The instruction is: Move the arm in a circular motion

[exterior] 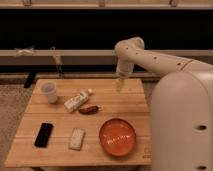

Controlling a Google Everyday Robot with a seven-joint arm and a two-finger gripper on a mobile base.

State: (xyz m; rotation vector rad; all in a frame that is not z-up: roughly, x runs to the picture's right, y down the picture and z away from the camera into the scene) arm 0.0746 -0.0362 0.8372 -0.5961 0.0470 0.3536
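The arm (160, 62) is large, glossy white, with thick tubular segments and small dark dots. It comes in from the right; its rounded elbow (129, 50) bends down over the table's far right part. The gripper (120, 84) is the narrow pale tip, hanging well above the wooden table (110, 100) near its back edge, far behind the orange bowl (117, 136). It holds nothing that I can see.
On the table are a white cup (48, 92) at the back left, a white bottle lying down (76, 101), a dark red-brown item (89, 109), a black phone (43, 134) and a pale packet (76, 138). A dark wall with a rail stands behind.
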